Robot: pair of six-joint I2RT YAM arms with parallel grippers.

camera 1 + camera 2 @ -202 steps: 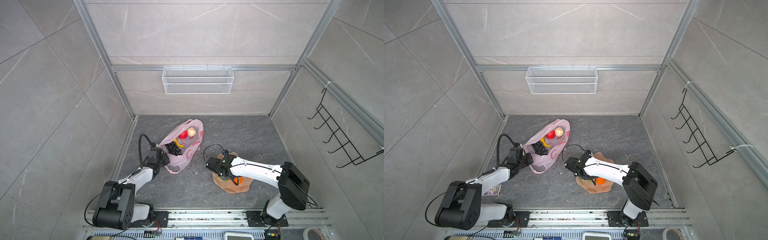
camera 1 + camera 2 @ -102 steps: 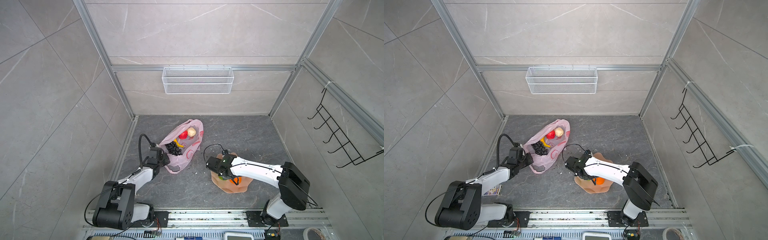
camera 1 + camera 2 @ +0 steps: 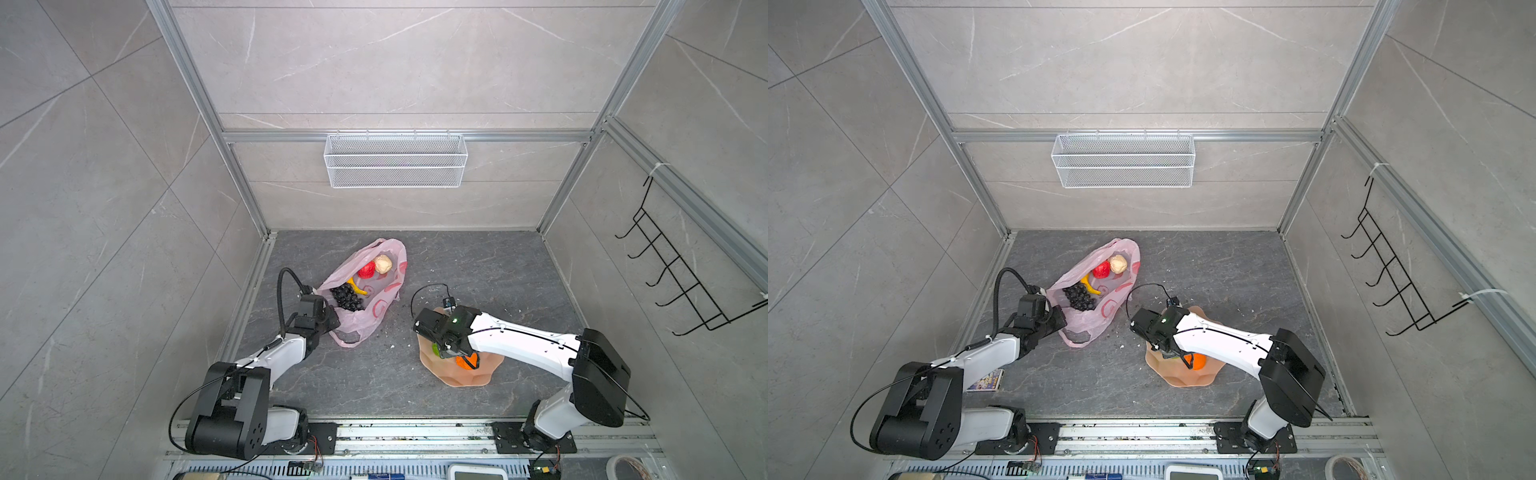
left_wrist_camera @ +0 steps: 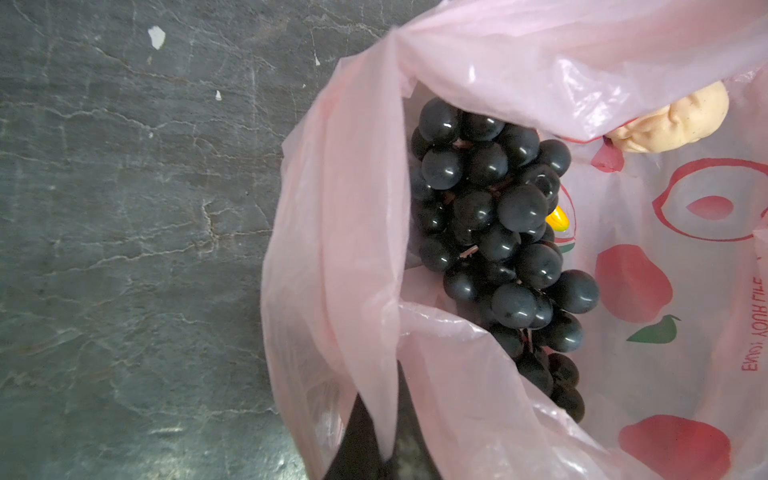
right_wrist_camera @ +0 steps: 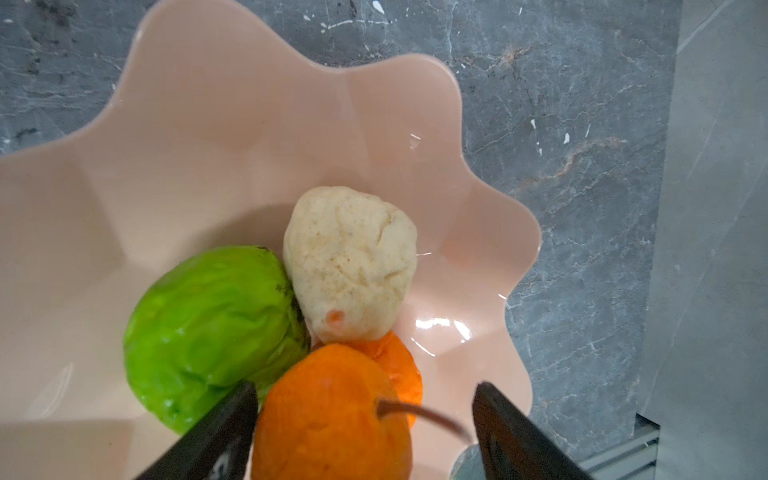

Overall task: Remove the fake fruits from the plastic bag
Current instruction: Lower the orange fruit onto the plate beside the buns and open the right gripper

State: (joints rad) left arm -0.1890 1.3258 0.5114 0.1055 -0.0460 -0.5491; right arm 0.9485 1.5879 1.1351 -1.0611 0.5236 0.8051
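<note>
Film from the rim of the plastic bag [image 4: 353,249] is pinched in my left claw [image 4: 380,399], whose dark fingers [image 4: 353,449] are pressed together on a fold of it. Just past that pinch, inside the open mouth, I see the grape bunch [image 4: 494,232]. In a top view the banana [image 3: 358,286] lies against the grapes, and the red apple [image 3: 366,270] and a beige lump [image 3: 383,263] touch each other deeper in the bag. The bag sits toward the left rail, so I have little room on that side.

Bare floor [image 3: 382,374] between the bag and the peach plate [image 5: 208,124] gives me open room. My right claw [image 5: 365,432] hangs over the plate with its jaws spread: one finger is just beside the near orange [image 5: 328,415] and the other stands clear of it. Beyond that orange, a second orange [image 5: 401,365], a green ball [image 5: 208,324] and a second beige lump [image 5: 349,262] crowd together, touching. The plate's scalloped edge rises all round them.
</note>
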